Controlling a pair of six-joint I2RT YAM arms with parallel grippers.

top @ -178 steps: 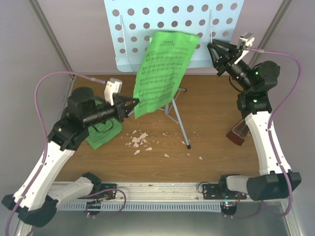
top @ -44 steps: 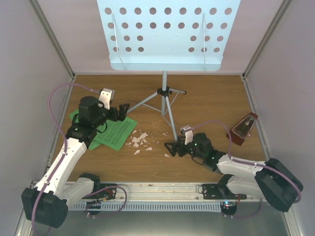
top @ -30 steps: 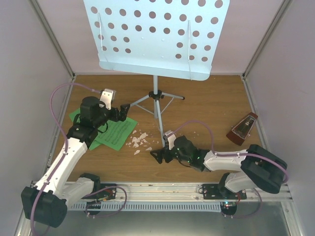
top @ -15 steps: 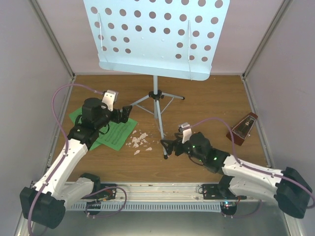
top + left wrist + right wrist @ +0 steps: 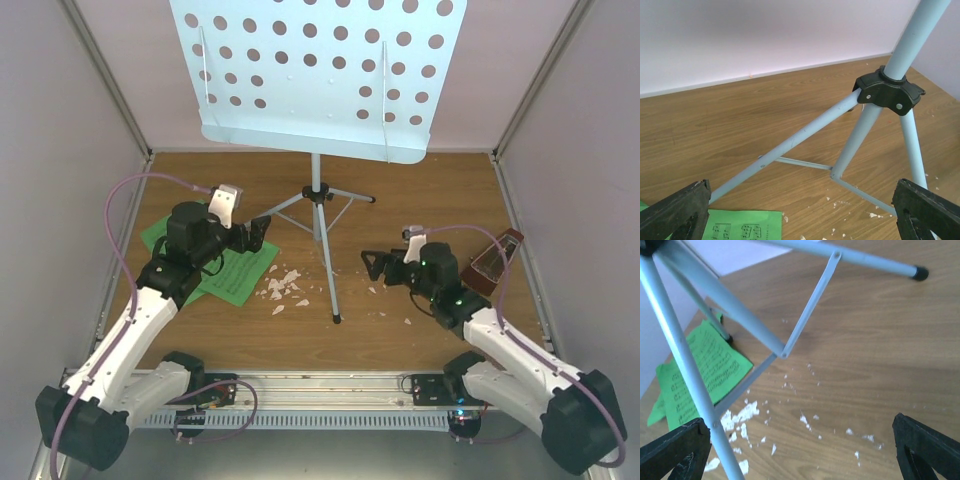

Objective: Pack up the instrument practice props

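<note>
The music stand's pale blue perforated desk (image 5: 320,75) rises at the back on its silver tripod (image 5: 318,192), upright on the wooden floor. Green sheet-music pages (image 5: 235,275) lie flat at the left, partly under my left arm. My left gripper (image 5: 258,235) hovers open above their right edge, facing the tripod hub (image 5: 888,92) with nothing between its fingers (image 5: 675,210). My right gripper (image 5: 375,265) is open and empty, just right of the front tripod leg (image 5: 685,370). The reddish-brown metronome (image 5: 497,262) stands at the right, partly hidden behind my right arm.
White crumbs (image 5: 283,287) are scattered on the floor between the pages and the front leg, with more (image 5: 825,420) below my right gripper. Pale walls enclose the floor on the left, back and right. A metal rail (image 5: 320,385) runs along the near edge.
My right gripper has swung right and back, from the foot of the front tripod leg to a spot beside the metronome. The left gripper edged slightly right. The stand has not moved.
</note>
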